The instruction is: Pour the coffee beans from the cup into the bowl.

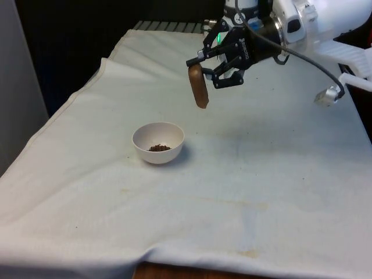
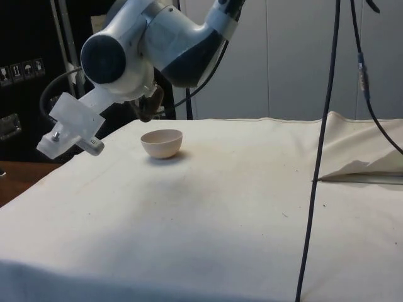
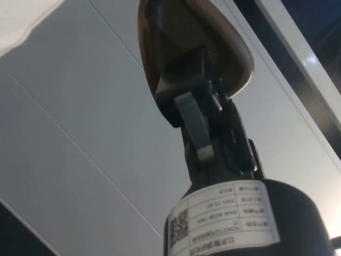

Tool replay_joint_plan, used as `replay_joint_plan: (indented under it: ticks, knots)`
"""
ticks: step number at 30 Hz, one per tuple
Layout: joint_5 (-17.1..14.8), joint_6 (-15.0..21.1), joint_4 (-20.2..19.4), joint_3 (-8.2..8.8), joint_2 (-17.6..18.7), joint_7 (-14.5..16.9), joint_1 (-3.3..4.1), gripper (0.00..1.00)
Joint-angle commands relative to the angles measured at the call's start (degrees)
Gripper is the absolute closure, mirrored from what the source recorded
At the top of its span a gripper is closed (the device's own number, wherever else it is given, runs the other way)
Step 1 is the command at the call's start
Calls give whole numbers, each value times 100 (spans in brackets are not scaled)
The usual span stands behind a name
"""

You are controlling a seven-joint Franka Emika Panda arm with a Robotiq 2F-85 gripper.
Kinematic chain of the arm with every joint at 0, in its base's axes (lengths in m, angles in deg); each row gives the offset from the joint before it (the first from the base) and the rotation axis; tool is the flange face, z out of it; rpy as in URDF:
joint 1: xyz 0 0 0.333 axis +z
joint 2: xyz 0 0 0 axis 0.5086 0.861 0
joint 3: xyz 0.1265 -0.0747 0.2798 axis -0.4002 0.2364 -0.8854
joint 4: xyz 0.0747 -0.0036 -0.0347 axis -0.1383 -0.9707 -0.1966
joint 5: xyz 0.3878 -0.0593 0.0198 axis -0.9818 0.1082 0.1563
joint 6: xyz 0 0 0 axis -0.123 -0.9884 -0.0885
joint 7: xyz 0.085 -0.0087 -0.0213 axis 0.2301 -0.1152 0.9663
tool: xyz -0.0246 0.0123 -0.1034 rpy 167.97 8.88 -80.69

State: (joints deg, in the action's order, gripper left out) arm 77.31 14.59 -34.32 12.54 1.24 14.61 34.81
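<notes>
A white bowl (image 1: pixel 158 142) stands on the white cloth with a small heap of coffee beans (image 1: pixel 159 147) in it. My gripper (image 1: pixel 201 65) hangs above the table, behind the bowl and toward the front view's right, shut on a brown cup (image 1: pixel 198 86) that is tipped steeply over. In the side view the bowl (image 2: pixel 162 143) sits just beyond the arm, and a bit of the brown cup (image 2: pixel 152 104) peeks out behind the wrist. The wrist view has the fingers (image 3: pixel 194 125) clamped over the cup's (image 3: pixel 165 26) wall, pointing up at pale wall panels.
A black cable (image 2: pixel 317 163) hangs down over the table in the side view, and the cloth is bunched in a fold (image 2: pixel 362 167) at that view's right. The cloth's near edge (image 1: pixel 174 261) drops off the table at the front.
</notes>
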Motion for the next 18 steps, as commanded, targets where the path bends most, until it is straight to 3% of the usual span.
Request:
replay_joint_plan:
  ticks: [1,7,8,9,16,17,18]
  knots:
    - [-120,120,-17,-40,-40,86,-46,97]
    - [-298,292,-6,-34,-40,138,-63,97]
    - [-223,195,0,-6,-17,69,-17,97]
    - [-327,315,-6,-34,-40,143,-69,97]
    - [-504,521,-6,-40,-40,172,-109,97]
    - [-430,430,6,-6,-17,97,-63,97]
    - [-533,544,0,-34,-40,178,-109,97]
